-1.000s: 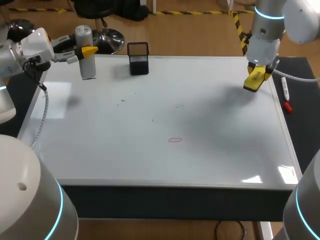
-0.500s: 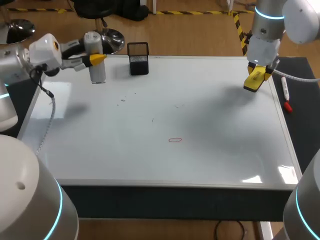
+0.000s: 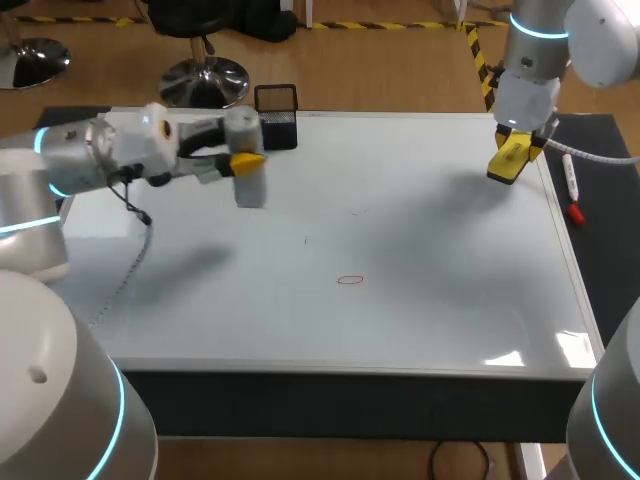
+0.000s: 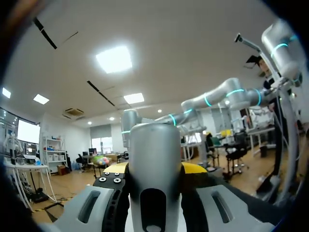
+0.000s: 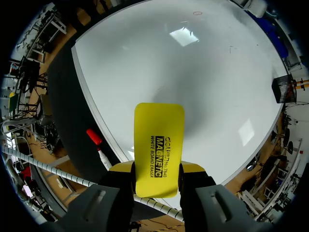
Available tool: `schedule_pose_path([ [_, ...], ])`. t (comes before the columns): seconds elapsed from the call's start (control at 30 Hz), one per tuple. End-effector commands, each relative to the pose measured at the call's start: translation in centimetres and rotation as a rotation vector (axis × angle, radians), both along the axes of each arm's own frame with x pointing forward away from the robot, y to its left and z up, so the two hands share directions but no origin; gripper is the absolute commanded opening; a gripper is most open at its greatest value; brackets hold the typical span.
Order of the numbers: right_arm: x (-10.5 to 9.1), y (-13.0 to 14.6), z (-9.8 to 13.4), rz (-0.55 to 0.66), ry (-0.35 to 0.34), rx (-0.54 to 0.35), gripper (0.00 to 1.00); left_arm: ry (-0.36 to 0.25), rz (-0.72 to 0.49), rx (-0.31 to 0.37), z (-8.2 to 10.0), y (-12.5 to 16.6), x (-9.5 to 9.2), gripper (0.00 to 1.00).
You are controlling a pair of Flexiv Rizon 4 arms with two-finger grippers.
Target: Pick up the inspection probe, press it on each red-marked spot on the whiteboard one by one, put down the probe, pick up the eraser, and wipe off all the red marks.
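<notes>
The inspection probe (image 3: 247, 186), a grey cylinder, hangs upright above the back left part of the whiteboard (image 3: 430, 310), with my left gripper (image 3: 241, 152) shut on it. In the left wrist view the probe (image 4: 154, 164) fills the space between the fingers. A small red oval mark (image 3: 349, 280) lies near the board's middle, to the front right of the probe. My right gripper (image 3: 513, 150) is over the back right corner, shut on the yellow eraser (image 3: 509, 160). The eraser (image 5: 158, 145) sticks out past the right gripper (image 5: 157, 170); the red mark (image 5: 197, 13) is far ahead.
A black mesh holder (image 3: 277, 104) stands at the board's back edge, just behind the probe. A white marker with a red cap (image 3: 571, 186) lies on the dark strip right of the board, also seen beside the eraser as the marker (image 5: 100, 146).
My left arm has carried the probe to the right and forward, from the back left corner out over the board. The right arm with the eraser has not moved.
</notes>
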State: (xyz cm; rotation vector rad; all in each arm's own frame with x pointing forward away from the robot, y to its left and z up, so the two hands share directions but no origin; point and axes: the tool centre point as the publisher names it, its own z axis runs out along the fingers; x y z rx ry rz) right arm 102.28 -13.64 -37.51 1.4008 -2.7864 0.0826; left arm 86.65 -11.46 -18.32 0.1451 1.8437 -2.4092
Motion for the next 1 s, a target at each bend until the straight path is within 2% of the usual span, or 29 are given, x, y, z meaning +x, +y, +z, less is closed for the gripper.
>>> schedule_pose_path([
  [0.03,0.0,-0.1,0.1,0.002,0.000,-0.003,0.00,0.029,-0.038,-0.024,-1.2,-4.1,-0.4,0.00],
  [0.2,0.0,-0.1,0.1,0.002,0.000,-0.003,0.00,0.057,-0.099,-0.011,-2.6,-7.3,-1.9,0.00],
  [0.47,0.0,-0.1,0.1,0.002,0.000,-0.003,0.00,0.081,-0.161,-0.023,-3.9,-10.1,-3.2,0.00],
  [0.73,0.0,-0.1,0.1,0.002,0.000,-0.003,0.00,0.102,-0.193,-0.027,-5.0,-12.0,-4.8,0.00],
  [1.0,0.0,-0.1,0.1,0.002,0.000,-0.003,0.00,0.133,-0.203,-0.021,-6.9,-13.3,-6.2,0.00],
])
